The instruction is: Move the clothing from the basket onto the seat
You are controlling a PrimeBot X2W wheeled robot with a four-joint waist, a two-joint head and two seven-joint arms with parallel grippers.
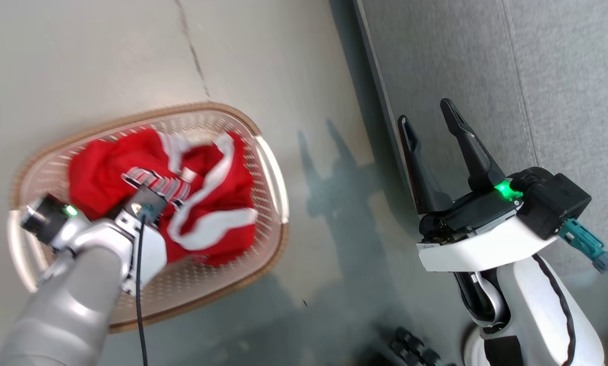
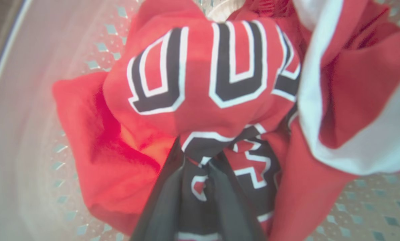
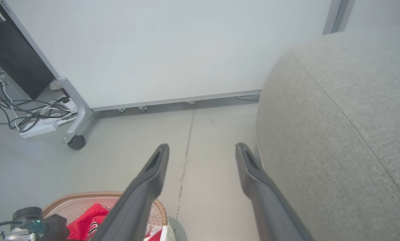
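head view: cream perforated laundry basket (image 1: 217, 108) with a brown rim sits on the grey floor (image 1: 80, 61). it is apart from the grey sofa seat cushion (image 1: 563, 76), with a strip of bare floor between them. red jersey (image 1: 105, 168) with white trim lies bunched inside the basket, covering its middle. the perforated bottom is bare along the rim nearest the robot. left arm reaches down into the basket, wrist over the jersey; the fingers are hidden from here. right gripper (image 1: 427, 114) hangs beside the cushion's edge, fingers spread, nothing between them.

left wrist view: left gripper (image 2: 198, 157) is in the jersey. its two dark fingers (image 2: 163, 201) sit close together, pinching a fold printed with black, white-outlined lettering. the basket wall curves up at the left.

right wrist view: the right gripper's fingers are wide apart and empty, over floor just beside the cushion's rounded corner. behind stands a pale partition panel (image 3: 170, 50) on a caster (image 3: 76, 142), with tangled cables (image 3: 19, 110) by its left end. basket rim and jersey show at the bottom left.
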